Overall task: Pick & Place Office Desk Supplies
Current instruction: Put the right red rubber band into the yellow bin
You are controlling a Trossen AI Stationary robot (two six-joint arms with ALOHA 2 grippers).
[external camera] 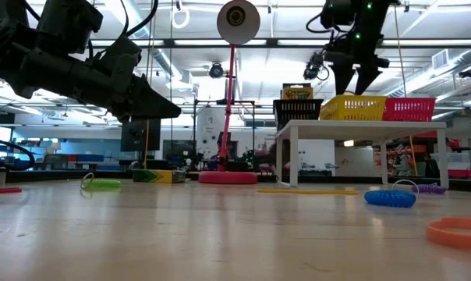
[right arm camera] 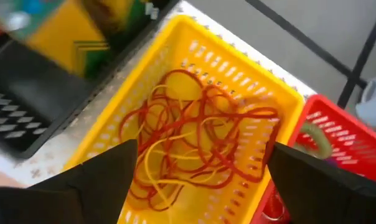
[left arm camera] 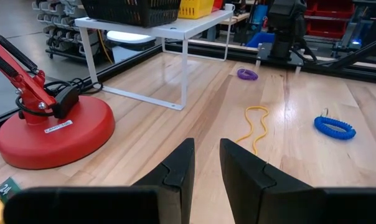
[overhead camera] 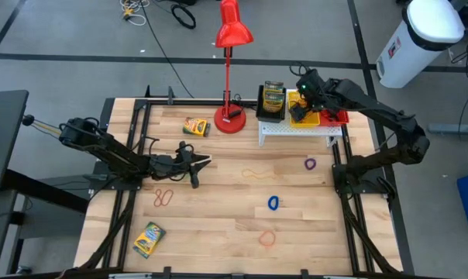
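On a white shelf (overhead camera: 300,130) at the far right stand a black bin (overhead camera: 271,108) holding a crayon box (external camera: 296,92), a yellow bin (right arm camera: 194,93) of tangled red and yellow rubber bands (right arm camera: 194,143), and a red bin (external camera: 409,109). My right gripper (right arm camera: 203,146) hangs open above the yellow bin, touching nothing. My left gripper (left arm camera: 203,165) hovers low over the table's left middle, its fingers a little apart with nothing between them. Two crayon boxes (overhead camera: 195,126) (overhead camera: 149,239) and loose bands, red (overhead camera: 163,198), tan (overhead camera: 257,173), purple (overhead camera: 310,163), blue (overhead camera: 273,203) and orange (overhead camera: 266,239), lie on the table.
A tall red desk lamp (overhead camera: 230,77) stands on its round base (left arm camera: 51,127) at the far middle, just left of the shelf. A green band (external camera: 103,184) lies near the far crayon box. Bare wood stretches across the table's near middle.
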